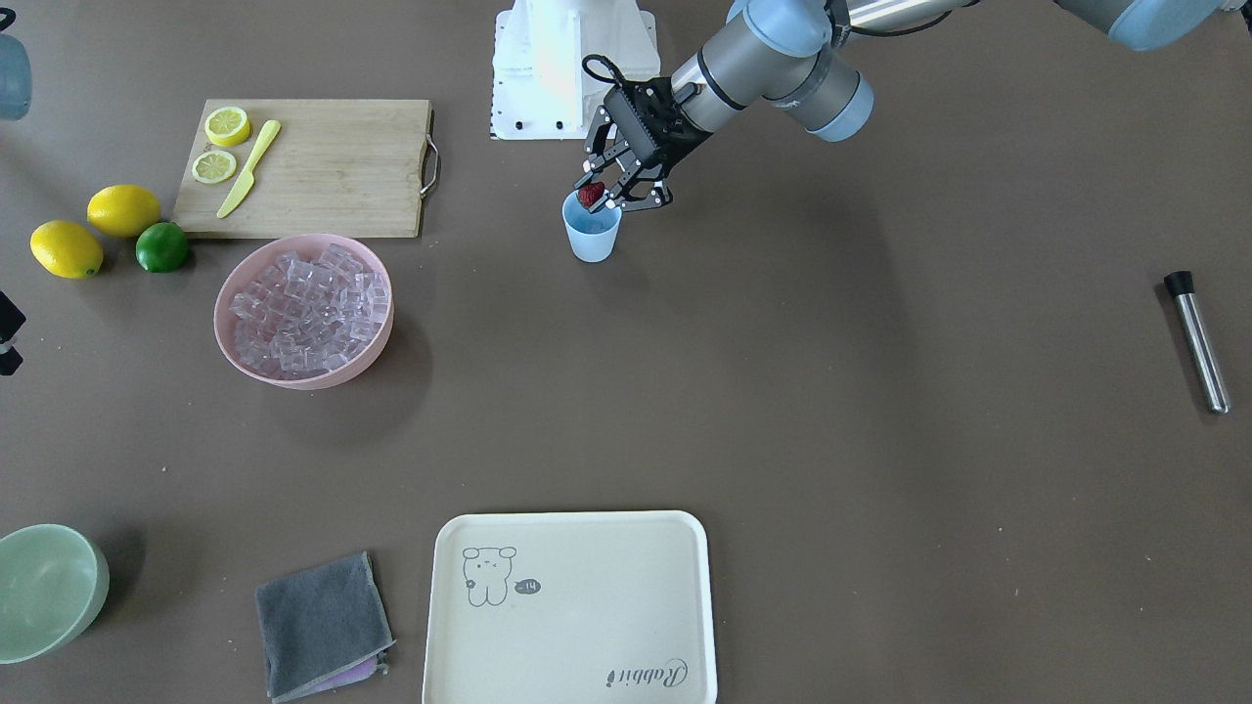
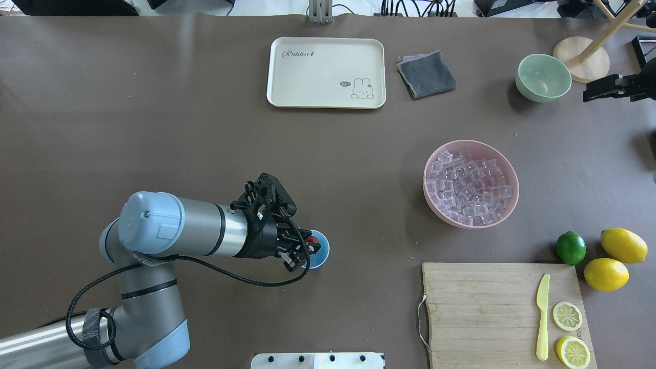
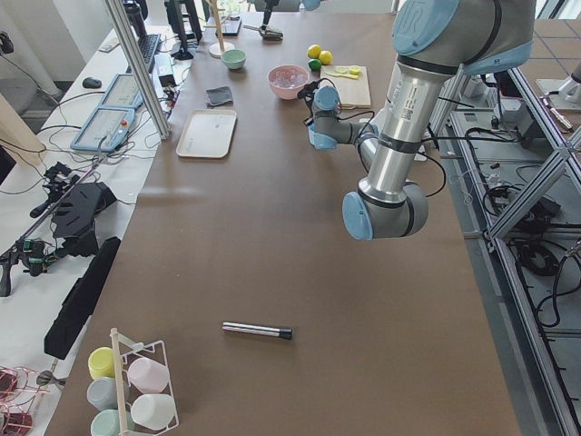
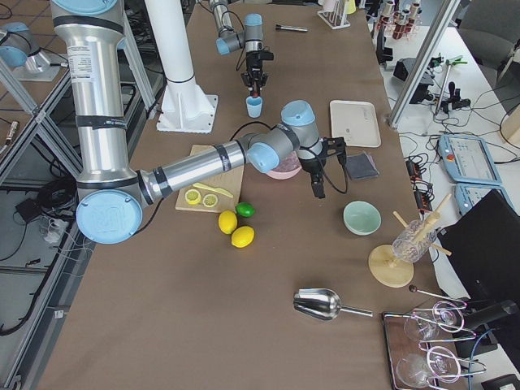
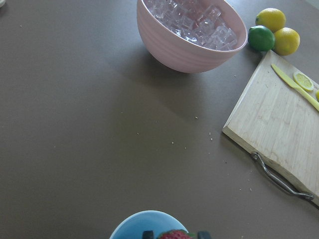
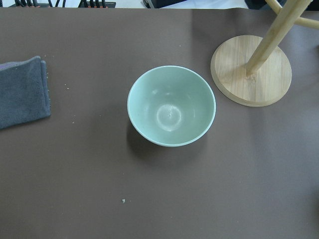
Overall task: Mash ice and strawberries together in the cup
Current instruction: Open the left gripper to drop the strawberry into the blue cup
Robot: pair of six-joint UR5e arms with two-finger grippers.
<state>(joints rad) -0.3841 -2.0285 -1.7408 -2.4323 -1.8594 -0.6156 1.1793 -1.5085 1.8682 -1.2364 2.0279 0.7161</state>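
Strawberry point(image 1: 590, 194) clamped in left gripper point(image 1: 599, 198), just over cup point(image 1: 593, 235) near bench's point(image 1: 782, 391) robot-side edge. Reached in level, wrist tipped down. Right gripper's point(image 2: 589, 95) open and empty.

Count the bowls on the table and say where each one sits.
2. The pink bowl, heaped with ice, stands past the cutting board, near the lime. The pale green bowl, empty, stands between the grey cloth and a round wooden base. None seems hidden.
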